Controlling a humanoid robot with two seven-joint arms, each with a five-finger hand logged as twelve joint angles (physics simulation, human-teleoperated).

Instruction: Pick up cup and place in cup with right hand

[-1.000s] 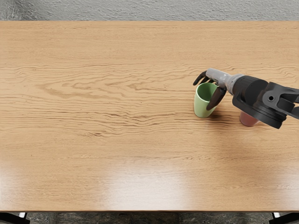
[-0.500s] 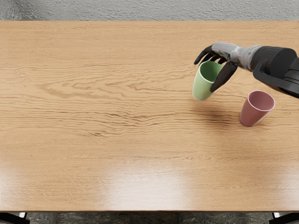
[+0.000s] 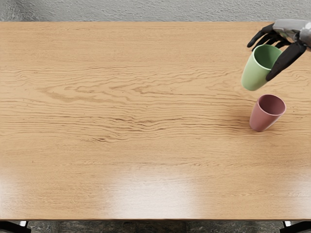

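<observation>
the right hand (image 3: pixel 287 32) has its thumb and fingers partly curled around the green cup (image 3: pixel 251 73), which hangs tilted above the table (image 3: pixel 121 170), just beyond the pink cup (image 3: pixel 264 117) and not in it. to nest them well, i'd bring the green base over the pink mouth, match the two cups' lean, then lower slowly; a base catching the rim could tip the pink one. the grip is best loosened only once the green cup seats. no brand, label or writing shows on either cup.
</observation>
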